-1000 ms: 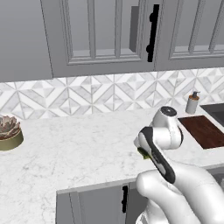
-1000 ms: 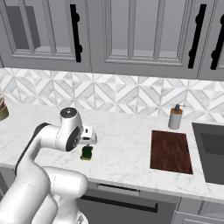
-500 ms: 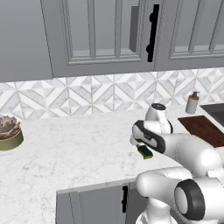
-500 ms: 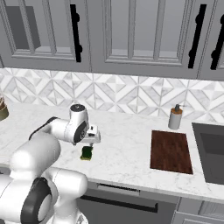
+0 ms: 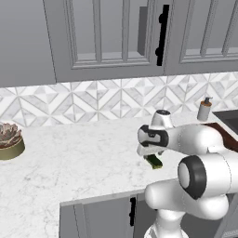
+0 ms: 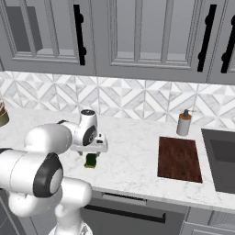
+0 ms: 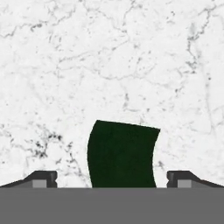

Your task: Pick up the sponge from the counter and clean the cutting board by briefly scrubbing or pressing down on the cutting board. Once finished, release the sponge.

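Lying between claw point(image 7: 112, 179) tips: sponge point(image 7: 121, 154)

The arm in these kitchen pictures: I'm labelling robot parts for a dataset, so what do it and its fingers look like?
The arm is glossy white with rounded, bulbous segments and dark grey to black bands and round caps at the joints. The gripper has a white body; its fingers are small, dark and blocky. No cables or markings show.
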